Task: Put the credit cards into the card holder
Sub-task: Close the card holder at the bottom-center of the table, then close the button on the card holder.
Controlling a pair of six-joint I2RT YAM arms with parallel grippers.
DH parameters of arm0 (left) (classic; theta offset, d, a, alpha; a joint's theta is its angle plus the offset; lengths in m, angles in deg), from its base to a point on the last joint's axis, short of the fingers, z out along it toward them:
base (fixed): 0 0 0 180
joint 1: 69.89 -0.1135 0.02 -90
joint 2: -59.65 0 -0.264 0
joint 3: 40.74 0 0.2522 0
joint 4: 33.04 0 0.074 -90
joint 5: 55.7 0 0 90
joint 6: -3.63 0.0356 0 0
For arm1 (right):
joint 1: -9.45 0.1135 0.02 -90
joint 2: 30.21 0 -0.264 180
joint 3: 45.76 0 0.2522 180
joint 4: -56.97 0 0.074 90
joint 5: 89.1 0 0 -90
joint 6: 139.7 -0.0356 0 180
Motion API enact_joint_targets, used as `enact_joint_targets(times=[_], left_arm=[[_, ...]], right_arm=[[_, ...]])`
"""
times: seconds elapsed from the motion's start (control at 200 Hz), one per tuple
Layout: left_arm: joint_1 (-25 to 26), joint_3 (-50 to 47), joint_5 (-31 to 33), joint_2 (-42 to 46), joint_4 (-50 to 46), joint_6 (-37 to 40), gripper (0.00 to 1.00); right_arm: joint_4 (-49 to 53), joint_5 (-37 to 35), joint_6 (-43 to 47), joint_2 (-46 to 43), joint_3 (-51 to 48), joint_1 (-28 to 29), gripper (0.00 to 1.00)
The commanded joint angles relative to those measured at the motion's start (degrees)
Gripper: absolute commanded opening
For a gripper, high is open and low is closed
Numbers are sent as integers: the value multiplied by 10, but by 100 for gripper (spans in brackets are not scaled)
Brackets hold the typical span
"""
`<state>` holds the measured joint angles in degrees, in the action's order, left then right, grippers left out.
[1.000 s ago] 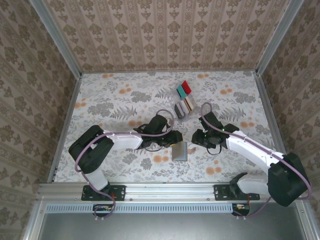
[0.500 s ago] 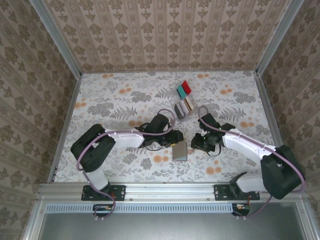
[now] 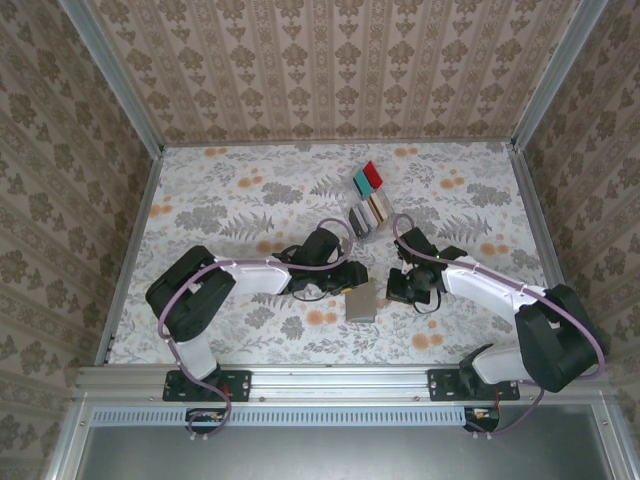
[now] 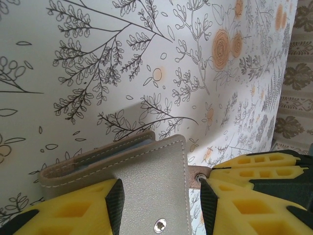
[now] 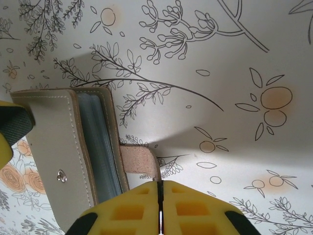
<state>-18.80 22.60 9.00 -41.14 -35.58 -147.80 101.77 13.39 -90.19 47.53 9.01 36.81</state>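
Note:
The grey-brown card holder (image 3: 360, 304) lies between my two grippers, its top flap (image 4: 156, 171) slightly raised. Clear plastic sleeves sit inside it, edges showing. My left gripper (image 4: 161, 200) straddles the flap: its left pad (image 4: 115, 200) touches the flap's edge, and a narrow gap shows at the right pad. My right gripper (image 5: 160, 185) is shut on the tip of the holder's tan strap (image 5: 139, 159), just right of the holder (image 5: 54, 142). Credit cards, red (image 3: 373, 174) and teal (image 3: 361, 181), lie at the back.
A clear slotted rack (image 3: 368, 212) with several cards stands behind the grippers. The flowered tablecloth (image 3: 230, 200) covers the table, with patterned walls on three sides. The left arm (image 3: 250, 275) and right arm (image 3: 490, 290) both reach in toward the middle.
My right gripper has shut on the card holder's strap. The left gripper has stayed at the holder.

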Motion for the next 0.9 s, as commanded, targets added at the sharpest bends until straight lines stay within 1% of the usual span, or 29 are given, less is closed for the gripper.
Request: enact_joint_targets(times=[0.0, 0.135, 0.28, 0.38, 0.635, 0.825, 0.895], left_arm=[[4, 11, 7, 22, -44, 29, 48], [6, 13, 28, 54, -93, 64, 50], [9, 9, 55, 86, -142, 95, 49], [13, 13, 68, 90, -183, 115, 47], [28, 30, 75, 62, -225, 133, 46], [33, 49, 74, 25, -219, 135, 43], [34, 54, 74, 14, -217, 134, 42]], right_arm=[[2, 4, 7, -11, -8, -2, 6], [1, 11, 8, -16, -7, -2, 1], [1, 15, 6, -22, -7, -2, 1], [1, 19, 5, -22, -7, -2, 1], [0, 25, 2, -24, -7, -2, 0], [0, 32, -4, -33, -4, -2, 0], [-17, 36, -8, -39, -4, -2, 0]])
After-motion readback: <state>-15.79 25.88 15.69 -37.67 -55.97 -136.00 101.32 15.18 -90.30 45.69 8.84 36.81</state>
